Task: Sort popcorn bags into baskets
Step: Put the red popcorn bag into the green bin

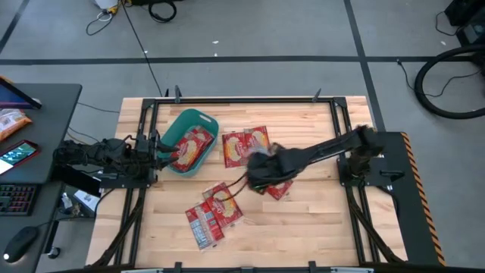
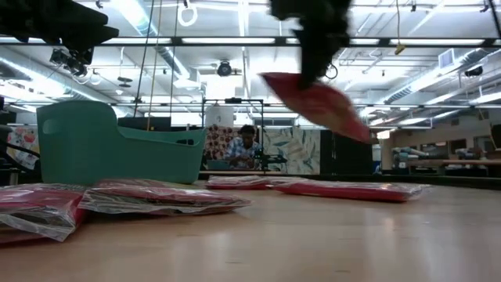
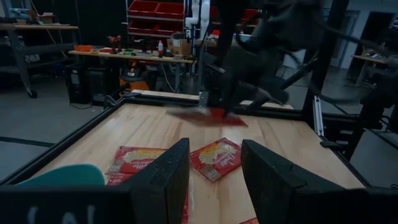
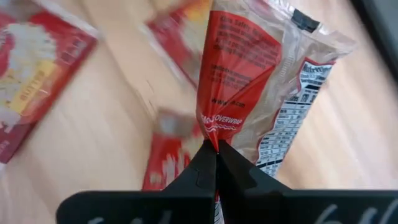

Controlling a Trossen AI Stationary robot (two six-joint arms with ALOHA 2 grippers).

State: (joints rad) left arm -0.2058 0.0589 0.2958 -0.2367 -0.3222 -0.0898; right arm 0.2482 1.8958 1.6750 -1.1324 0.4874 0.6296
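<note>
- Overhead, the right gripper (image 1: 261,168) hangs mid-bench; the basket (image 1: 198,118) sits well apart, so the carry risks a drop.
- Level view: the lifted bag (image 2: 317,102) dangles tilted above the bench (image 2: 329,235); a swing could shake it loose.
- Left wrist: the left gripper (image 3: 214,180) waits, fingers spread, empty.
- Right wrist: fingers (image 4: 200,168) pinch only the bag's film edge; slippage is likely.

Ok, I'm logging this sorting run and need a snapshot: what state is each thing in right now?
Right claw: shut on a flat red plastic popcorn bag, lifted off the table, tilted.
Left claw: open, empty, beside the tub.
Teal-green plastic tub: upright, bags already inside.
Other red popcorn bags: lying flat on the wooden table.
</note>
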